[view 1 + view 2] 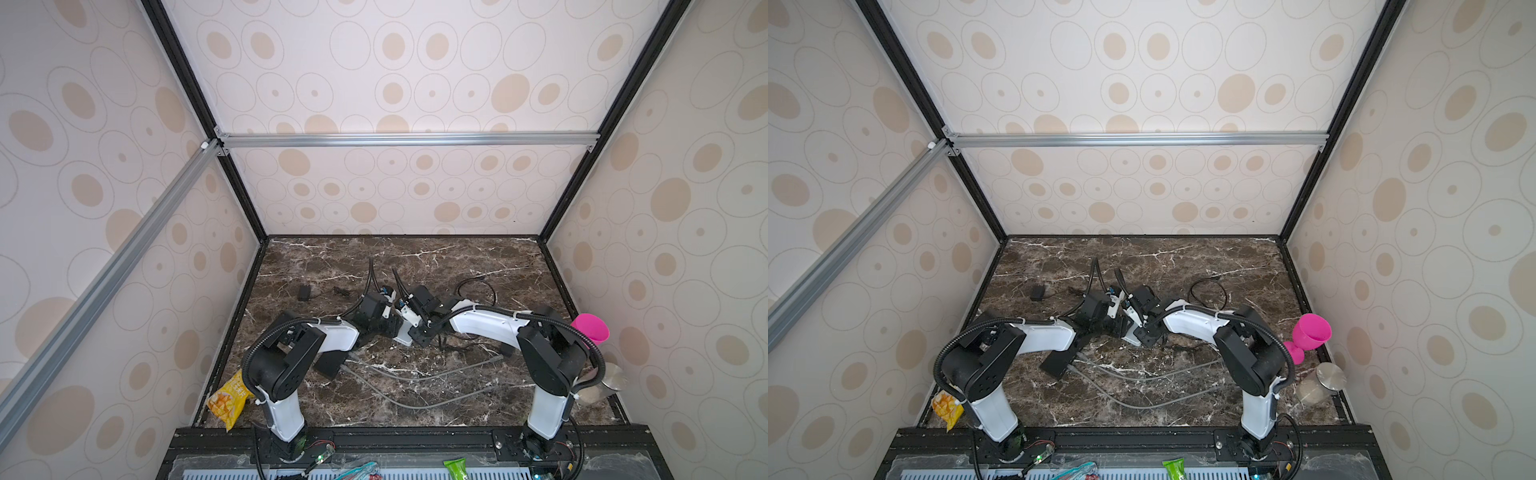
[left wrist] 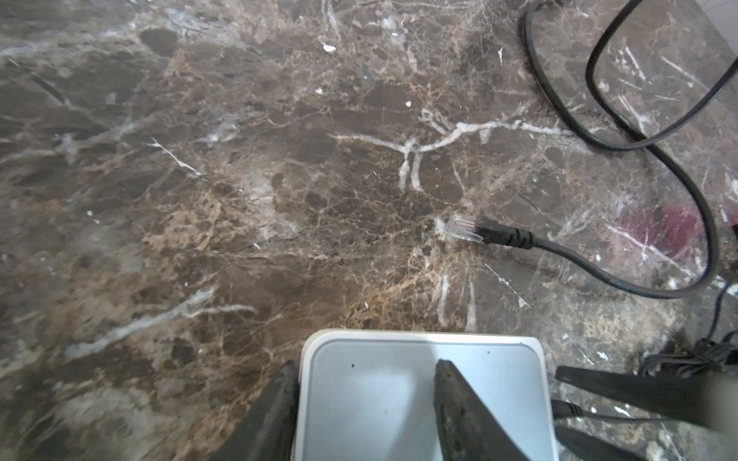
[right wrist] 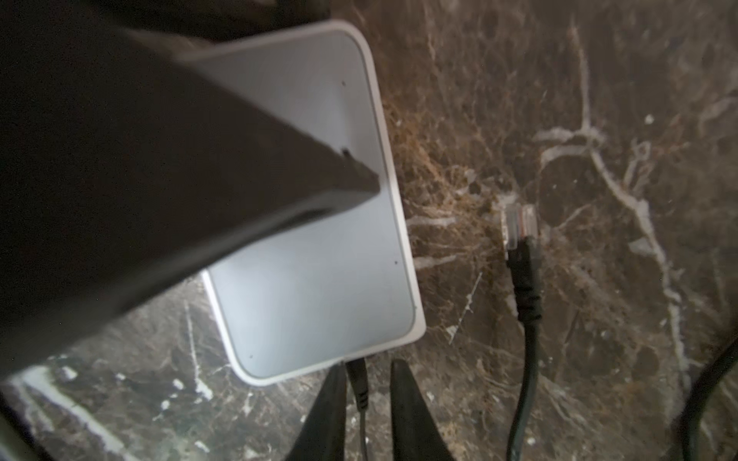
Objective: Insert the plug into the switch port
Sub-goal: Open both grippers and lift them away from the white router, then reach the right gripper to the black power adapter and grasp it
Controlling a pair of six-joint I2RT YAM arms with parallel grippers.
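Note:
A white switch (image 2: 499,379) lies flat on the marble table and shows in both wrist views (image 3: 319,279). In both top views it is a white patch (image 1: 402,332) under the two wrists. A black barrel plug (image 3: 357,383) sits in a port on the switch's edge. My right gripper (image 3: 369,364) is open around it, one finger close against the plug and a gap at the other. My left gripper (image 2: 367,363) is open, with one finger beside the switch's edge and one over its top face. A clear network plug (image 2: 465,229) on a black cable lies loose near the switch.
The black cable (image 2: 639,139) loops across the table beyond the switch. A black adapter (image 1: 304,292) lies at the back left, and grey cables (image 1: 415,376) run along the front. A pink cup (image 1: 590,328) and a metal-lidded jar (image 1: 615,376) stand at the right edge. A yellow snack bag (image 1: 228,399) lies front left.

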